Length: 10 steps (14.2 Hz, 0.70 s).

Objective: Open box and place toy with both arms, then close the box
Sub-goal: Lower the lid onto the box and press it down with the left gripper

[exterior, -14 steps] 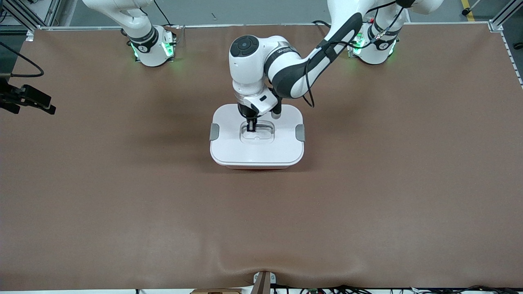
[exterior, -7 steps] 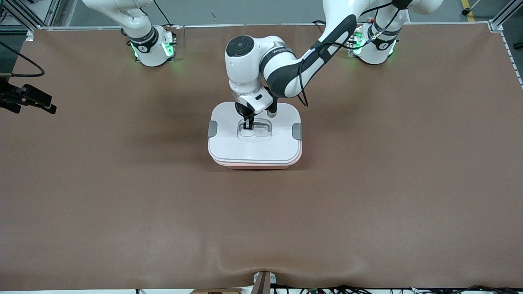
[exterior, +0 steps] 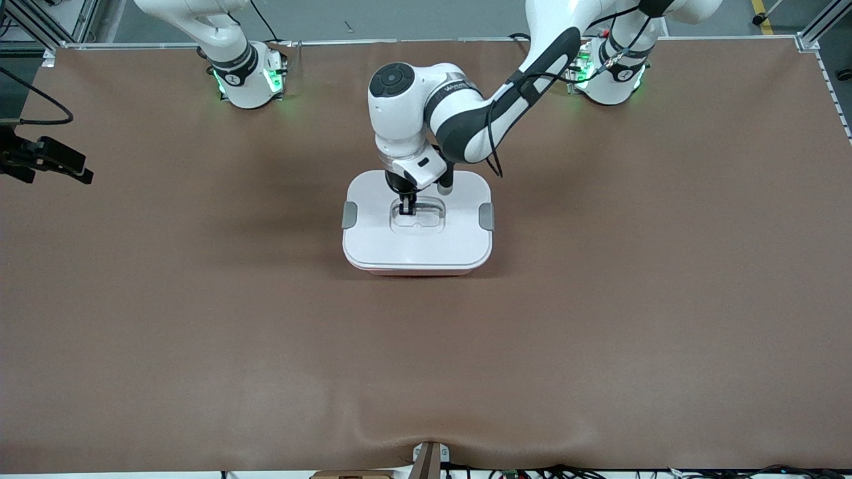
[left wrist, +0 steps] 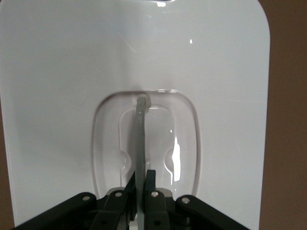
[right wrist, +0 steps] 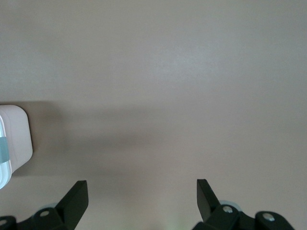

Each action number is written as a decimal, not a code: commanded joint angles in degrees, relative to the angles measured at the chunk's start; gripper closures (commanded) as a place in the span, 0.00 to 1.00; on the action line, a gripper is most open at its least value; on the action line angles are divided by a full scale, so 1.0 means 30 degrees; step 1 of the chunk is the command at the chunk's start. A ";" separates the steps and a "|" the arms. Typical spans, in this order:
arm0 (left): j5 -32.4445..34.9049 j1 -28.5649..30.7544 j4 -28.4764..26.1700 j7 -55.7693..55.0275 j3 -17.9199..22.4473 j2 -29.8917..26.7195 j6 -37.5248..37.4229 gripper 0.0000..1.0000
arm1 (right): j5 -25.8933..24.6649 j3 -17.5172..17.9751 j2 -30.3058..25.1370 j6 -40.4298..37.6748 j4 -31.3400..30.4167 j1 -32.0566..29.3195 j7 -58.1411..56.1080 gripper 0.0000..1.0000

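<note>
The box (exterior: 418, 256) stands at the table's middle with its white lid (exterior: 373, 243) on and a grey clip at each end (exterior: 349, 215) (exterior: 486, 216). My left gripper (exterior: 407, 207) is over the lid's clear recessed handle (exterior: 426, 219) and shut on it. In the left wrist view the fingers (left wrist: 150, 184) pinch the upright handle bar (left wrist: 140, 139) above the lid (left wrist: 57, 72). My right gripper (right wrist: 142, 189) is open and empty over bare table, with a corner of the box (right wrist: 14, 139) at the edge of its view. It shows at the left edge of the front view. The toy is out of view.
The arm bases stand at the table's edge farthest from the front camera (exterior: 246, 76) (exterior: 609, 73). My black right gripper with its cable (exterior: 46, 163) is held up at the right arm's end of the table. The brown mat (exterior: 426, 372) surrounds the box.
The left gripper raised the lid a little and shifted it toward the right arm's end, baring a pink rim, then lowered it back square on the box.
</note>
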 commanded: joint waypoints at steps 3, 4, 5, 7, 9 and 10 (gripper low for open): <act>0.0493 -0.0074 0.0420 -0.0356 0.0116 0.0266 -0.0187 1.00 | -0.0135 0.0118 -0.0336 -0.0330 -0.0037 0.0520 0.1006 0.00; 0.0464 -0.0160 0.0420 -0.0385 0.0145 0.0266 -0.0187 1.00 | -0.0135 0.0118 -0.0307 -0.0213 -0.0008 0.0781 0.1180 0.00; 0.0492 -0.0161 0.0449 -0.0386 0.0116 0.0266 -0.0187 1.00 | -0.0135 0.0089 -0.0307 -0.0183 0.0021 0.0871 0.1327 0.00; 0.0464 -0.0191 0.0362 -0.0415 0.0116 0.0354 -0.0187 1.00 | -0.0164 0.0089 -0.0248 -0.0066 0.0196 0.0901 0.1357 0.00; 0.0433 -0.0249 0.0420 -0.0502 0.0116 0.0354 -0.0158 1.00 | -0.0076 0.0030 -0.0102 -0.0066 0.0430 0.0639 0.1270 0.00; 0.0492 -0.0249 0.0420 -0.0677 0.0116 0.0354 -0.0013 1.00 | -0.0134 -0.0028 -0.0073 -0.0066 0.0489 0.0550 0.1125 0.00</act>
